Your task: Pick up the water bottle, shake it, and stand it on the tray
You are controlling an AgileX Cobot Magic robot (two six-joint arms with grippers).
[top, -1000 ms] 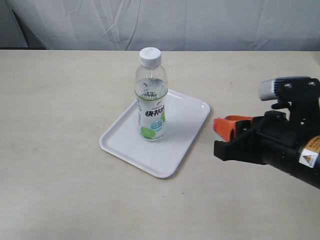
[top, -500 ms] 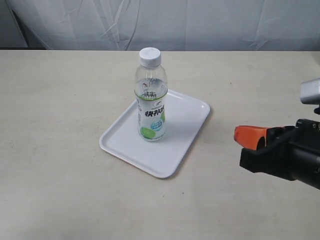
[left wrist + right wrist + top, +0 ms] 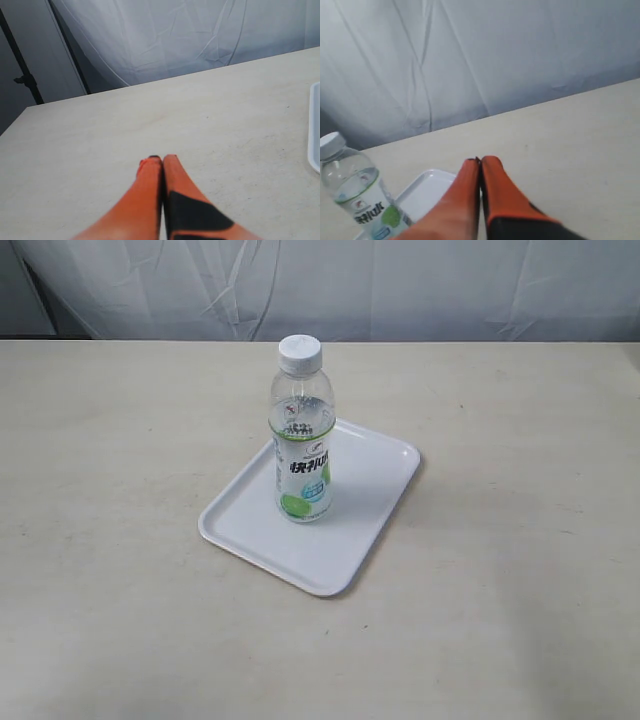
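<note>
Bench (image 3: 100,130) lies beneath the left hand (image 3: 161,159), its tips pressed together, holding nothing. The right hand (image 3: 480,160) is likewise closed and empty, with the tray (image 3: 370,490) beyond it. On the tray the bottle (image 3: 302,435) stands upright.

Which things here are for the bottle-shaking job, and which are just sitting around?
For the job:
bottle, standing upright on the tray
tray
left fingers and right fingers, both shut and holding nothing

Just around:
table
white curtain behind it
dark stand off the table
</note>
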